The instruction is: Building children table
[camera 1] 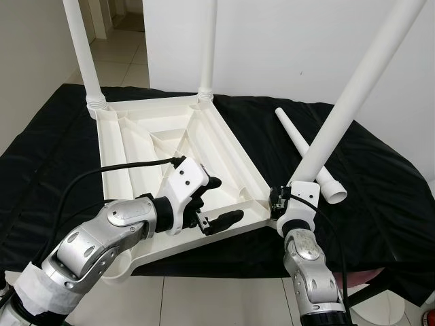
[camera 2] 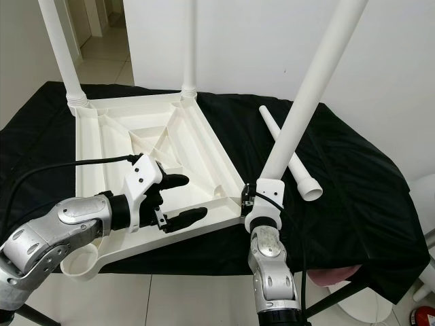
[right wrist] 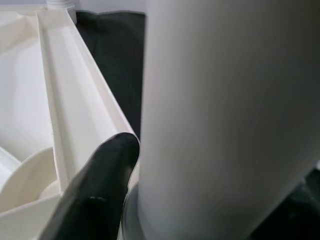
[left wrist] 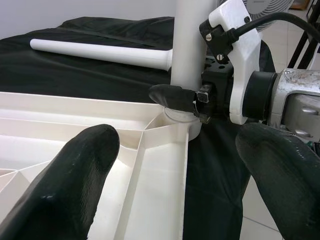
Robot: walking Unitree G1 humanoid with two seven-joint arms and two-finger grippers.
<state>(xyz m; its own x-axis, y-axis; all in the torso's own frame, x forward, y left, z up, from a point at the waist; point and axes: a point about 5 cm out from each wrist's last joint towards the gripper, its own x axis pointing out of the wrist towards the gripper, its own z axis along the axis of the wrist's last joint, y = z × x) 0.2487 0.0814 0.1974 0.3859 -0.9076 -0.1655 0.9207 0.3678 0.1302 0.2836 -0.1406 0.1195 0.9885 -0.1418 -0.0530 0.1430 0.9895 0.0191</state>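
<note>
Already two white plastic legs are seated in the upturned white plastic tabletop on the black-draped table; a third leg is pinched at the near corner by the right gripper — a fourth lies loose beside. The left gripper, fingers spread, straddles the near rim.

Tabletop, upside down: white moulded plastic, smooth, slight sheen, ribbed underside.
Legs, incl. held leg & loose leg: same white plastic, smooth, semi-gloss.
Cloth over table: black fabric, matt, soft creases.
Arms: brushed silver metal, scuffed; wrist housings white glossy plastic.
Fingers: black, matt, rubbery-looking.
Floor: pale tiles, glossy.
Wall: white, matt.
</note>
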